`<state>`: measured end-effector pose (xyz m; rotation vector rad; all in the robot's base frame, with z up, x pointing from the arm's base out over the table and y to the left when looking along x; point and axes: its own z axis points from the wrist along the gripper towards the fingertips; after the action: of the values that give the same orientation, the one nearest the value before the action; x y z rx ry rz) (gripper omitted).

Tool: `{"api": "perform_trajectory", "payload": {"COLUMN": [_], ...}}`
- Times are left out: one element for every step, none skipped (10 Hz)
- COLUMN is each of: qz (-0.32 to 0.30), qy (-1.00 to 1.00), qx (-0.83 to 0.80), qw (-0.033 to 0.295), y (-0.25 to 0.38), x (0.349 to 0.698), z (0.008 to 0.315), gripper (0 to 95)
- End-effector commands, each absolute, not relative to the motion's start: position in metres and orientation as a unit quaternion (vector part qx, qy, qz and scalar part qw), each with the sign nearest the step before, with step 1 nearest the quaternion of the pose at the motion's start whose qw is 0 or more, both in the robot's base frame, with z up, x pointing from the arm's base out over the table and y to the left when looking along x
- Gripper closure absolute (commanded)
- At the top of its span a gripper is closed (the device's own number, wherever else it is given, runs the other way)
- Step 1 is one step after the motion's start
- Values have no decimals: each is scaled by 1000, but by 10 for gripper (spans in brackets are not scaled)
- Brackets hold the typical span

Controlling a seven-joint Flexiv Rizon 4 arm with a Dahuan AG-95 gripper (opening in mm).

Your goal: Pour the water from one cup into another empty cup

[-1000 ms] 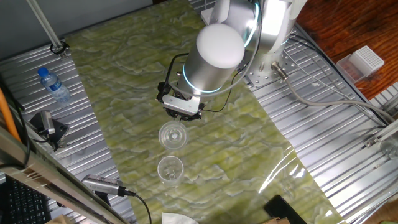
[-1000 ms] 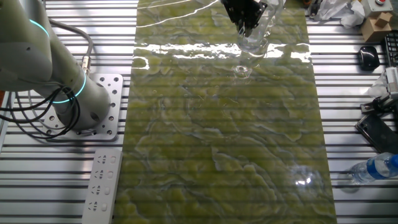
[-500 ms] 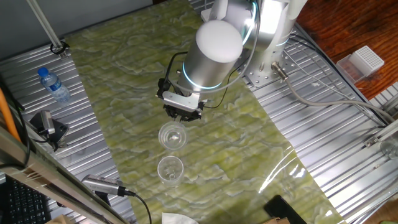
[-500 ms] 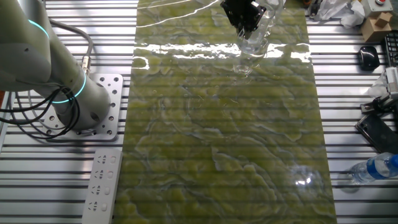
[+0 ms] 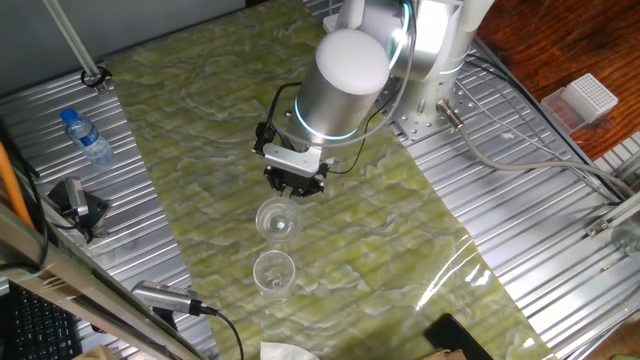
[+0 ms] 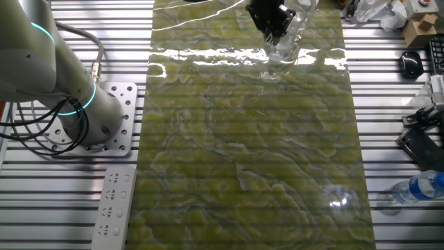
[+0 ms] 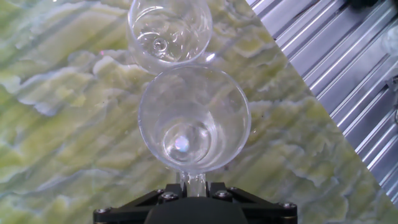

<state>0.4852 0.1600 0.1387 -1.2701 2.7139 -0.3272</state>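
My gripper [image 7: 194,186]: closed on a glass [image 7: 194,121], bowl directly ahead of my fingers, raised off the mat [image 5: 190,130]. Water [image 7: 186,142]: thin pool in that bowl. Second glass [image 7: 169,31]: just beyond the first, rims overlapping in hand view.

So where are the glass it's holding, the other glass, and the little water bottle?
held glass [image 7: 194,121], hand view, bowl.
other glass [image 7: 169,30], hand view, bowl.
water bottle [image 5: 88,140], both fixed views, body.
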Motion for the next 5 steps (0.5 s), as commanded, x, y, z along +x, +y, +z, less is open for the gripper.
{"api": "perform_trajectory", "payload": {"qz": [-107, -107, -107, -108, -107], "qy": [898, 899, 899, 899, 899], "qx": [-420, -420, -419, -418, -417], "qw": [69, 71, 72, 73, 75], "y": [160, 160, 160, 160, 161], "x": [486, 486, 486, 486, 486], "z": [135, 133, 132, 129, 128], "gripper": [950, 950, 950, 950, 950]}}
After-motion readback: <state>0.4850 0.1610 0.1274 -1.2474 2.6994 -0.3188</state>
